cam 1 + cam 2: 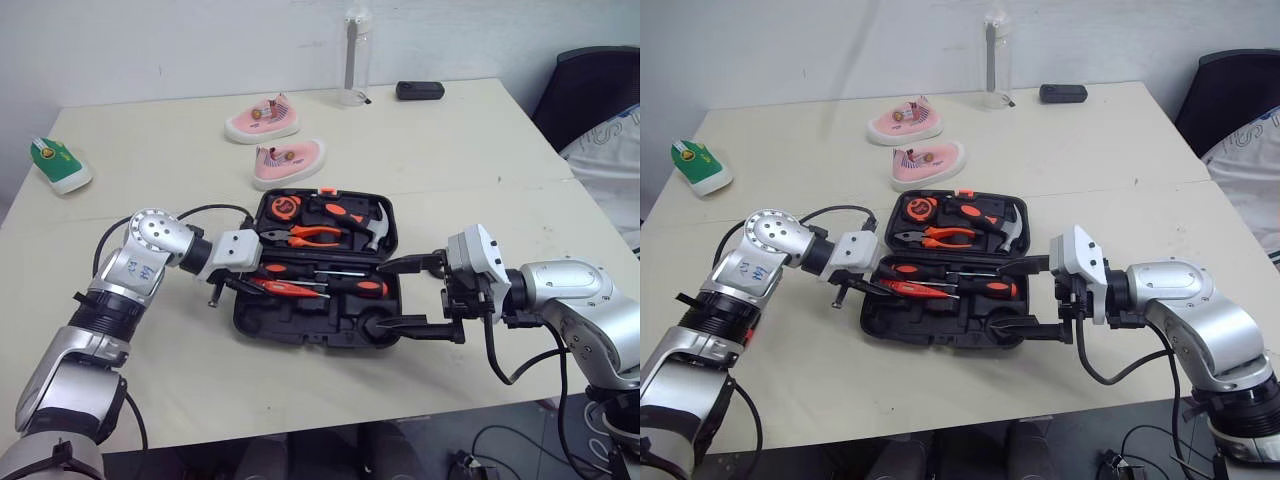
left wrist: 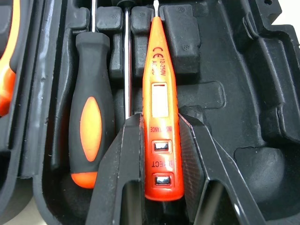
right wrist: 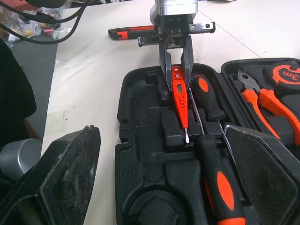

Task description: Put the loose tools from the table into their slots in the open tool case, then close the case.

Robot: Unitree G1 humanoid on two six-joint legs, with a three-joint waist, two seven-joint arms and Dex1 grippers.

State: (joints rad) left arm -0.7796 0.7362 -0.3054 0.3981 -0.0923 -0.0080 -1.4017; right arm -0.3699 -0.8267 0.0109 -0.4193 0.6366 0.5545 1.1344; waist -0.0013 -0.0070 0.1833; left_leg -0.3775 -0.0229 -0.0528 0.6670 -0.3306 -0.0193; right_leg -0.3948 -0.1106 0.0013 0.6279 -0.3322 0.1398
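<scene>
The black tool case point(image 1: 310, 328) lies open in the middle of the table. My left gripper point(image 1: 252, 284) is shut on an orange tester pen point(image 2: 160, 108), holding it low over the near half of the case beside a black-and-orange screwdriver point(image 2: 89, 117). The pen's tip points along the tray toward a second screwdriver point(image 3: 218, 187). My right gripper point(image 1: 402, 297) stands open at the case's right edge, both fingers above the rim. The far half holds pliers point(image 1: 315, 236), a tape measure point(image 1: 284, 207) and a hammer point(image 1: 378, 228). A black-and-red tool point(image 3: 133, 32) lies on the table behind my left wrist.
Two pink baby shoes point(image 1: 288, 160) sit beyond the case, and a green shoe point(image 1: 60, 165) lies at the far left. A clear bottle point(image 1: 357, 55) and a small black device point(image 1: 419, 90) stand at the table's back edge. A dark chair point(image 1: 590, 90) is off the right side.
</scene>
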